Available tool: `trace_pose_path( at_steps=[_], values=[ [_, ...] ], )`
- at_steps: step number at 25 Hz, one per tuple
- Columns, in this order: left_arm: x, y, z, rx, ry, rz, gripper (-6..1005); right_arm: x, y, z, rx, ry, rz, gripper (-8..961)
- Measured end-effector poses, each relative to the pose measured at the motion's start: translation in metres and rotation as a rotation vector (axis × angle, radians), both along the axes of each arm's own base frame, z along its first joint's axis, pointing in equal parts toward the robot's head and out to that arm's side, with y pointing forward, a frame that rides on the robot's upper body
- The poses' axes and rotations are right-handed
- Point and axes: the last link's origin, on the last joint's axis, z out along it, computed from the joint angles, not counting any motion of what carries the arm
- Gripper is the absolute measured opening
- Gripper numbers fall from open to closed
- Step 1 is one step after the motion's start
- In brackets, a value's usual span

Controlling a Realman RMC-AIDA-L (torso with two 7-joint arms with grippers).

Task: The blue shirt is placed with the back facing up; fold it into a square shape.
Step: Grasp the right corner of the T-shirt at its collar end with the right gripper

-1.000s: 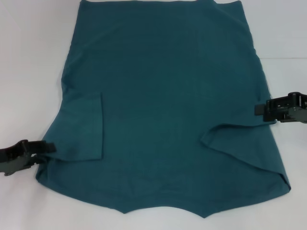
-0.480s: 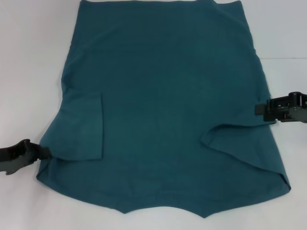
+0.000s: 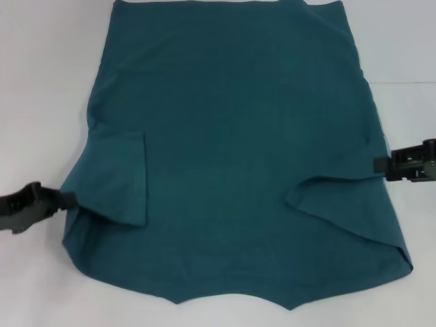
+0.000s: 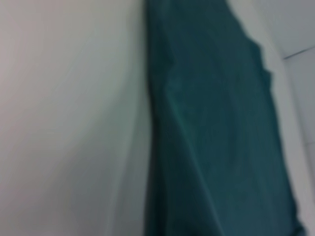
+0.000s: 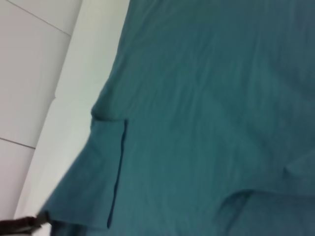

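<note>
The blue shirt (image 3: 231, 136) lies spread on the white table, both sleeves folded in onto the body. My left gripper (image 3: 67, 199) is at the shirt's left edge, shut on the fabric, which draws to a point at its tip. My right gripper (image 3: 379, 163) is at the shirt's right edge, level with the folded right sleeve, part open, with a small crease in the cloth beside it. The shirt also shows in the left wrist view (image 4: 216, 137) and the right wrist view (image 5: 206, 98). The left gripper (image 5: 19, 223) shows far off in the right wrist view.
The white table (image 3: 41, 102) shows on both sides of the shirt and along the near edge. The shirt's far hem runs along the top of the head view. A table seam shows past the shirt (image 5: 34, 19).
The left gripper rose slightly and drew the shirt's lower left edge up and inward. The right gripper moved outward to the right, and a small crease appeared near the right edge.
</note>
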Motion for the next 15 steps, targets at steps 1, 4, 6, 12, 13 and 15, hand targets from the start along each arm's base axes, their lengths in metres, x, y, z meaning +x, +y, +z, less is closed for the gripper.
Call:
trace_pose_path(
  at_steps=[1,4,6,12,13,15],
  values=[
    [0.003,0.001,0.002,0.006,-0.015,-0.014,2,0.002,-0.002,0.002,-0.002,-0.003,-0.005,503],
    [0.005,0.003,0.006,0.014,-0.021,-0.025,2,0.011,-0.009,0.011,-0.009,-0.009,-0.025,503],
    [0.006,0.006,0.006,0.017,-0.018,-0.023,2,0.017,-0.014,0.017,-0.015,-0.017,-0.038,504],
    [0.007,0.011,0.006,0.02,-0.005,-0.024,3,0.035,-0.031,0.031,-0.1,-0.114,-0.075,504],
    [0.007,0.012,0.005,0.021,-0.003,-0.023,3,0.036,-0.032,0.031,-0.111,-0.126,-0.077,504],
    [0.007,0.013,0.005,0.022,0.001,-0.023,3,0.036,-0.034,0.03,-0.131,-0.14,-0.076,504]
  ],
)
